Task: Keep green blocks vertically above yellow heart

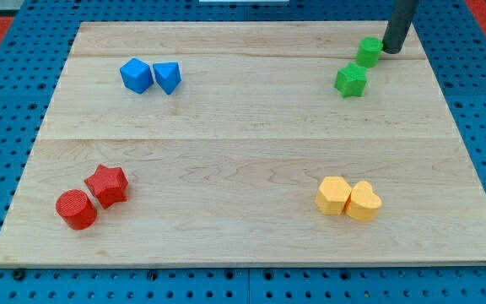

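Observation:
My tip (391,50) stands at the view's top right, just right of the green cylinder-like block (369,51) and touching or nearly touching it. A green star block (351,80) lies just below and left of that block. The yellow heart (364,202) lies at the view's lower right, with a yellow hexagon block (334,195) touching its left side. Both green blocks are well above the yellow pair, at about the same left-right position.
A blue cube (136,75) and a blue wedge-like block (167,78) sit together at the upper left. A red star (106,185) and a red cylinder (77,209) sit together at the lower left. The wooden board (243,135) lies on a blue pegboard.

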### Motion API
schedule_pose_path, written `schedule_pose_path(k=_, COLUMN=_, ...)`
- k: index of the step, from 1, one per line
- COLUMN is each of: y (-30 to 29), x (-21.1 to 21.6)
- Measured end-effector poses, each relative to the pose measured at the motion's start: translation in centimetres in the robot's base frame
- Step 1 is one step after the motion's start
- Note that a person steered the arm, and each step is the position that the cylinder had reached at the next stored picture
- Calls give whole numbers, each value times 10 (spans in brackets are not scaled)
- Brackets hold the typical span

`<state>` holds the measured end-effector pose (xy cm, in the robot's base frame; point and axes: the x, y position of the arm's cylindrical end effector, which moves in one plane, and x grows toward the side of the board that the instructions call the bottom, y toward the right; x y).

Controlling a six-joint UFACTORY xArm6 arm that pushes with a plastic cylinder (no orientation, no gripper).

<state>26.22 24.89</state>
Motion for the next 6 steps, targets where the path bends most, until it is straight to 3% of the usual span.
schedule_pose_path(k=1, y=31, x=38)
schedule_pose_path(k=2, y=-29, x=42)
schedule_pose_path(k=3, y=-54, x=13)
schedule_pose_path(k=4, y=-32, x=19)
schedule_pose_path(k=5, y=-4, x=123)
schedule_pose_path(k=6, y=-20, x=175)
